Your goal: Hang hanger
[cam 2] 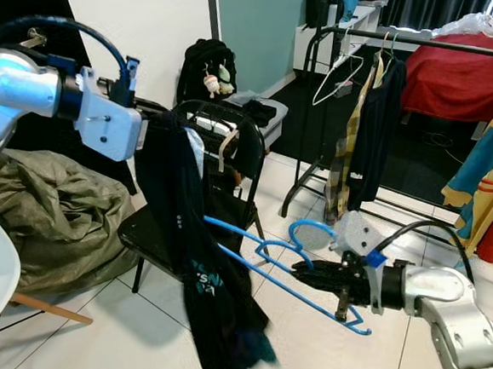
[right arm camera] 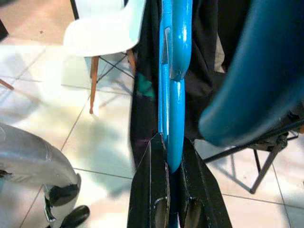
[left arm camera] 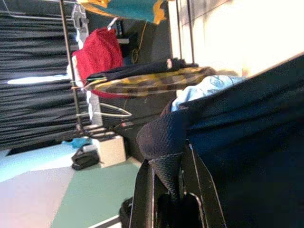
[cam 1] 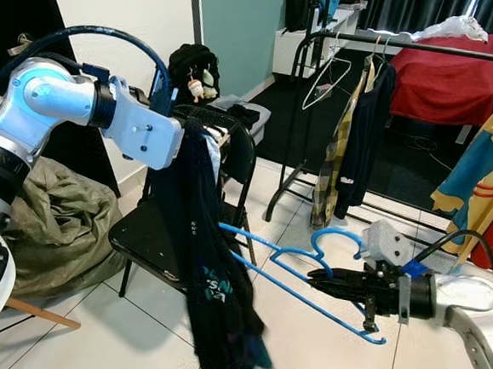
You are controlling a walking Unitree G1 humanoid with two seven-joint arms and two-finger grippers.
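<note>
My right gripper (cam 1: 320,278) is clenched on the blue hanger (cam 1: 307,279), holding it low over the tiled floor (cam 1: 319,344), one end tucked into the dark garment (cam 1: 209,276). My left gripper (left arm camera: 168,190) pinches that garment's top edge, lifting it beside the black chair (cam 1: 153,237). The clothes rail (cam 1: 428,48) stands well apart behind.

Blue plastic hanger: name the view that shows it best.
Left eye view: the blue plastic hanger shows for the most part, its far end hidden by the dark garment, shut in the right gripper. Right eye view shows nearly the same. Right wrist view gives a close stretch between the fingers.
</note>
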